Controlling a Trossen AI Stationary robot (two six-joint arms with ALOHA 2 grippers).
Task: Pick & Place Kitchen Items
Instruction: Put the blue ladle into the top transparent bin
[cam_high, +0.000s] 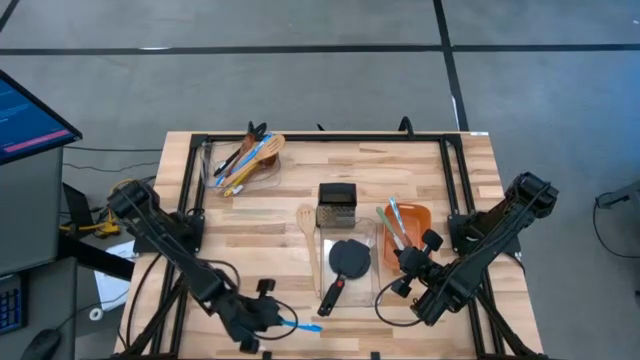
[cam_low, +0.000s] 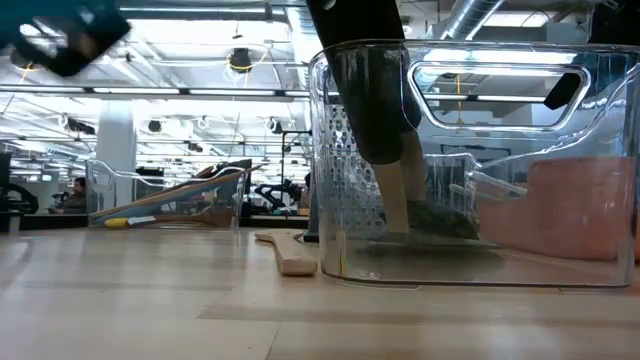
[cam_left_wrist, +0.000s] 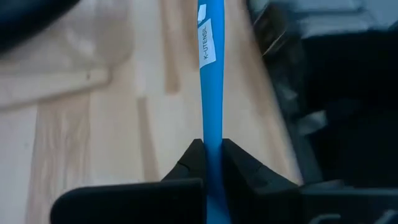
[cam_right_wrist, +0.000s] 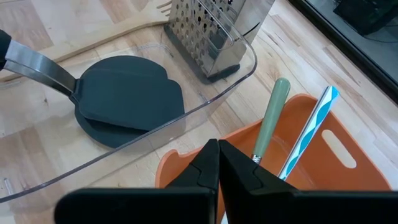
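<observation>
While the right arm waits, the left arm works at the table's near edge
Left gripper (cam_left_wrist: 211, 155): clamped on the handle of a blue utensil (cam_left_wrist: 209, 81), near-left of the table (cam_high: 260, 250), by its near edge
Blue utensil label: white sticker on the handle
Right gripper (cam_right_wrist: 217, 162): fingers pressed together, holding nothing, above the orange bin (cam_right_wrist: 323, 155) on the right
Orange bin: holds a green-handled utensil (cam_right_wrist: 272, 112) and a blue-striped one (cam_right_wrist: 311, 130)
Clear bin (cam_high: 345, 262): centre, between the two arms, holds black turners (cam_right_wrist: 124, 99); the steel box grater (cam_right_wrist: 214, 31) stands just behind it
Wooden spoon (cam_high: 305, 222): on the table just left of the clear bin
Far-left clear tray (cam_high: 240, 165): a heap of mixed utensils, well apart from the left gripper
</observation>
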